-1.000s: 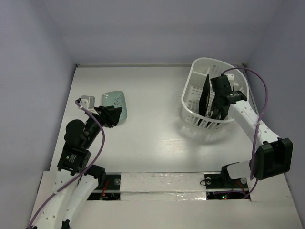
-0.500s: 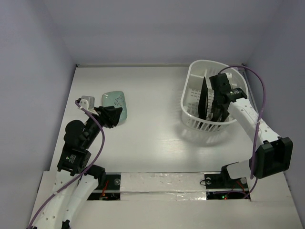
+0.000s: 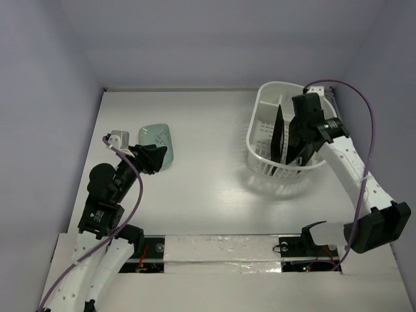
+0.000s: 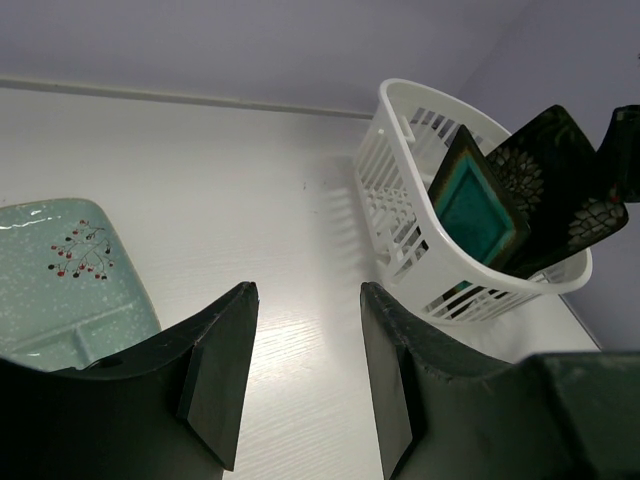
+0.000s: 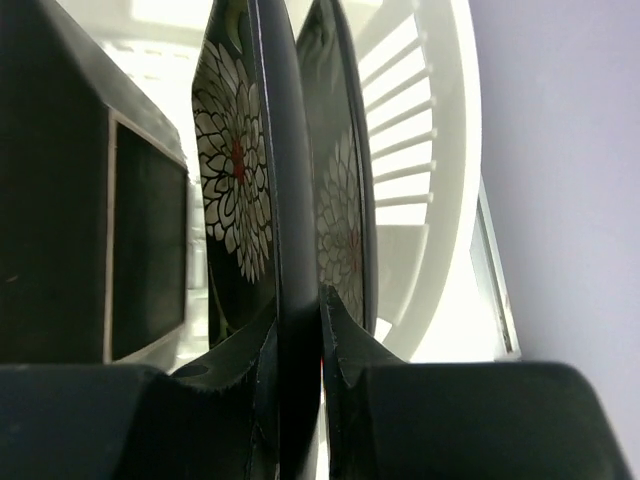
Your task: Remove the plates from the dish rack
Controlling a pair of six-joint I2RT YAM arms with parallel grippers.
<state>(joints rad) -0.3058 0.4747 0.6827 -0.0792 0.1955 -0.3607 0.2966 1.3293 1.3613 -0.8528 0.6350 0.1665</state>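
A white table [image 3: 208, 195] sat under pale lilac walls. The fingers of the right gripper [image 5: 298, 335] were clamped on the rim of a dark flower-printed plate [image 5: 285, 150], which stood on edge inside the dish rack [image 3: 260, 140] at the far right, just beside a teal-faced plate [image 4: 478, 210]. The fingers of the left gripper [image 4: 305, 380] stood parted, holding nothing, near the mint-green plate [image 4: 60, 270], which lay flat at the left, well apart from the rack.
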